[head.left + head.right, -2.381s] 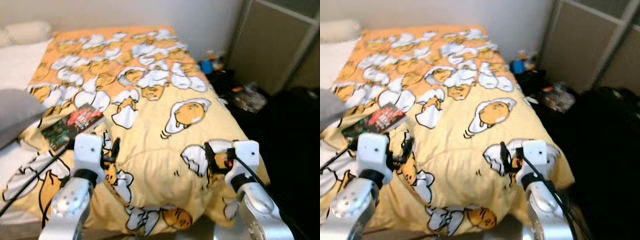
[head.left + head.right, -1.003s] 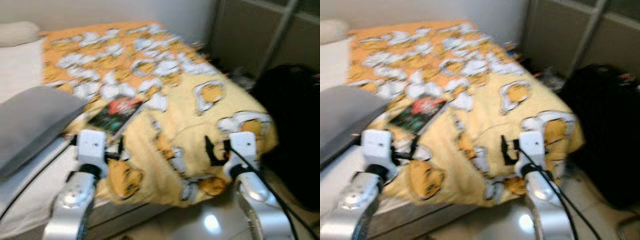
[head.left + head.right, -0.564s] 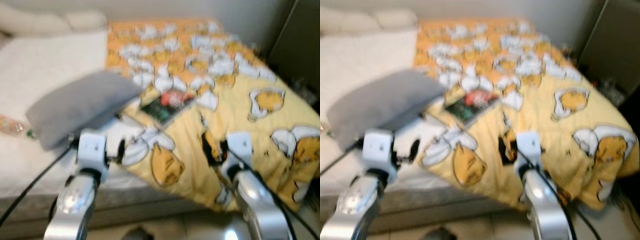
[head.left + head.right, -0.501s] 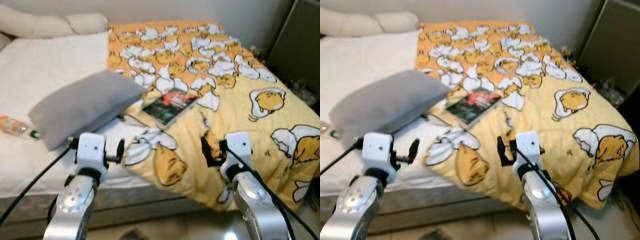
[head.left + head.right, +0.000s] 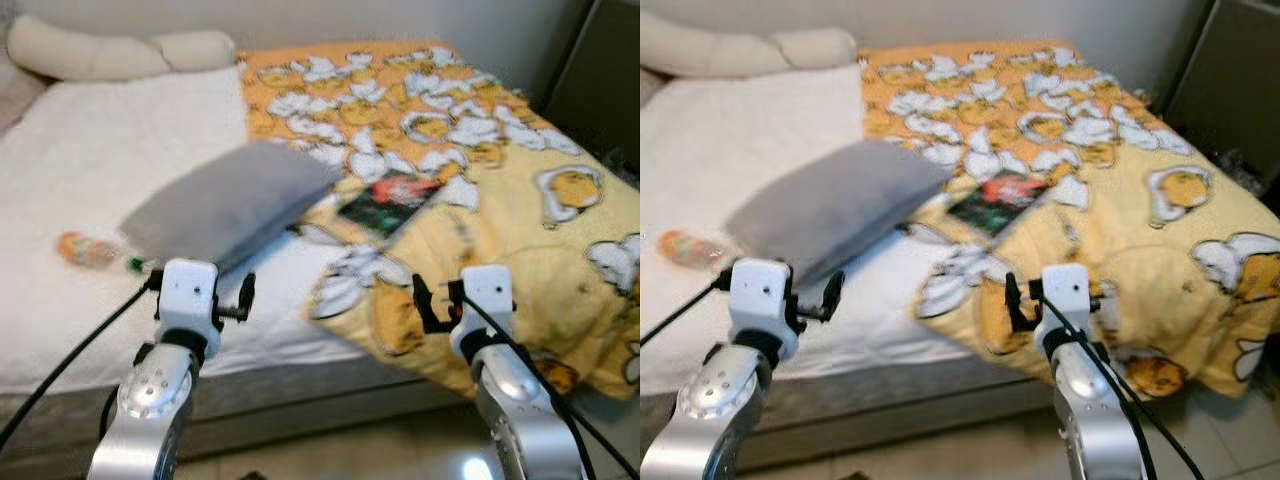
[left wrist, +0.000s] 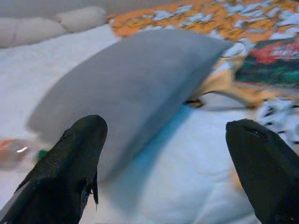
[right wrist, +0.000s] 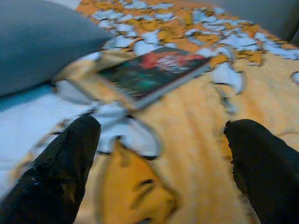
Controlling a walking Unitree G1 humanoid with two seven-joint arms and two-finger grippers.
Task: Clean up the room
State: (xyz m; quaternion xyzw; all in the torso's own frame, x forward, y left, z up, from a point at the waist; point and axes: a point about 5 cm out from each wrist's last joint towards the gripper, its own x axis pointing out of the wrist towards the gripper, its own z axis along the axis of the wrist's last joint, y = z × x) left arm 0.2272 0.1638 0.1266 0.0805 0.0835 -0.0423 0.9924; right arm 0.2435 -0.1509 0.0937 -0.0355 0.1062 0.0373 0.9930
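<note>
On bed (image 5: 60,180): pillow (image 5: 230,205) at my 11, book (image 5: 388,203) at 1, bottle (image 5: 88,250) at 10; left gripper (image 6: 168,158) and right gripper (image 7: 159,163) raised, jaws wide, empty.

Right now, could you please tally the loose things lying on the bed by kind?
Grey pillow: 1
Cream bolster pillows: 2
Book: 1
Bottle: 1
Yellow patterned blanket: 1
Total: 6

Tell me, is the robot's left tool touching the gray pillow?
Apart. In the left wrist view the left tool hangs open in the air, and the gray pillow lies farther off on the white bed beyond its black fingers.
</note>
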